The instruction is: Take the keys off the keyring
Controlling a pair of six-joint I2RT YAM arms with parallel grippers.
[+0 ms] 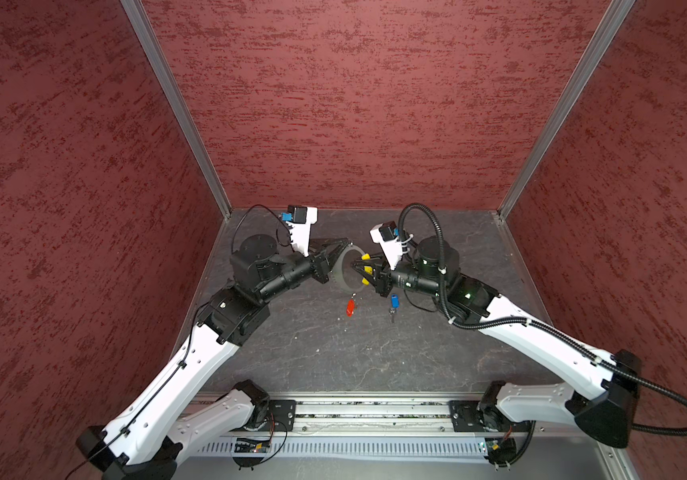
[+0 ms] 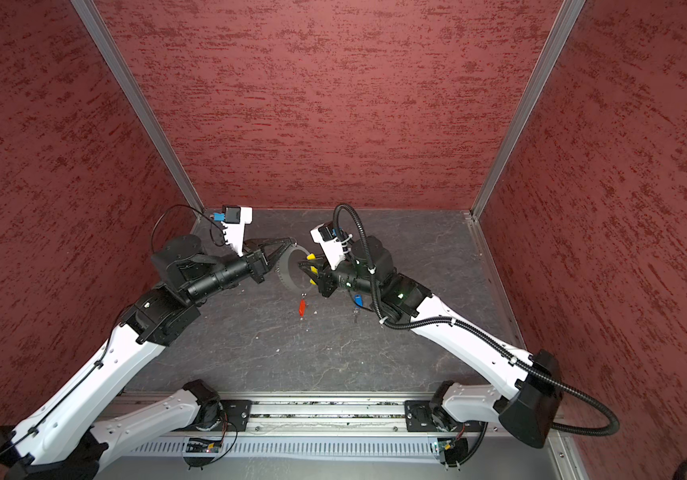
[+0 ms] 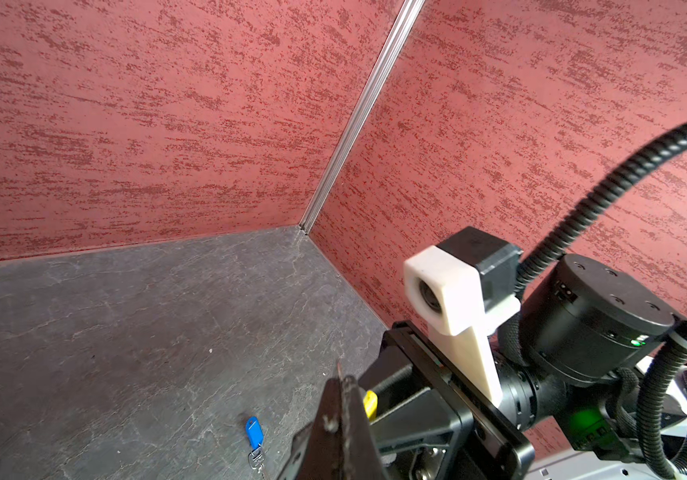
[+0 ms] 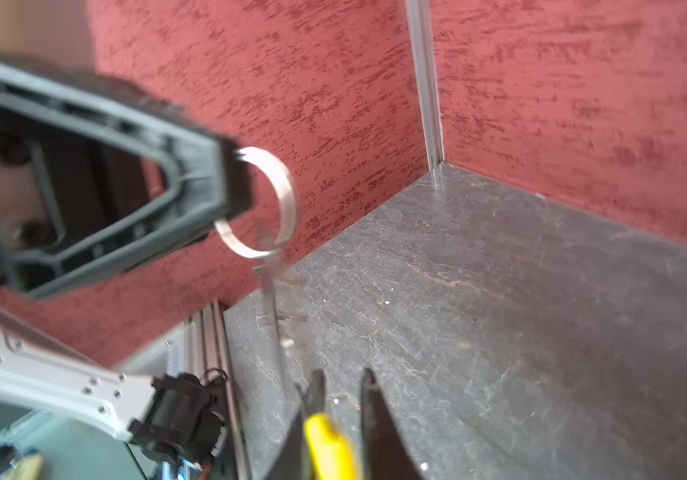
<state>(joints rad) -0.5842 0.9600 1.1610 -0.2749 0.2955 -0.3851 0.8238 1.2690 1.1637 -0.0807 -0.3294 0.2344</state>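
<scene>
"Silvery loop first: where is it?"

"Up off the table (image 1: 333, 353), between my two grippers. My left gripper (image 1: 346, 243) is clenched on the keyring (image 1: 342, 281) at its twelve o'clock. My right gripper (image 1: 357, 267) meets it from three o'clock and looks pinched on the yellow sleeve (image 4: 327, 449), which fills the gap between the fingers in the right wrist view."

"And the keys?"

"In both top views the blue key (image 1: 394, 300) lies loose on the table, about five o'clock from my right gripper, with a small split ring (image 3: 255, 457) at its end. The red key (image 1: 350, 307) hangs at the loop's six o'clock, so I judge it not yet off."

"How would you do this step well?"

"I'd make the left pinch the anchor and let the right do the work. I'd draw the sleeve along the loop's own curve, without twisting, so the red key can run toward wherever the loop opens; I cannot make that spot out. A gentle pull, since a yank could bend the thin band or slip it from my tips."

"Pose?"

"Left arm reaches in from eight o'clock, wrist level, fingers pointing near two. Right arm reaches in from four o'clock, fingers pointing near ten. The tips nearly meet, both clear of the table."
</scene>
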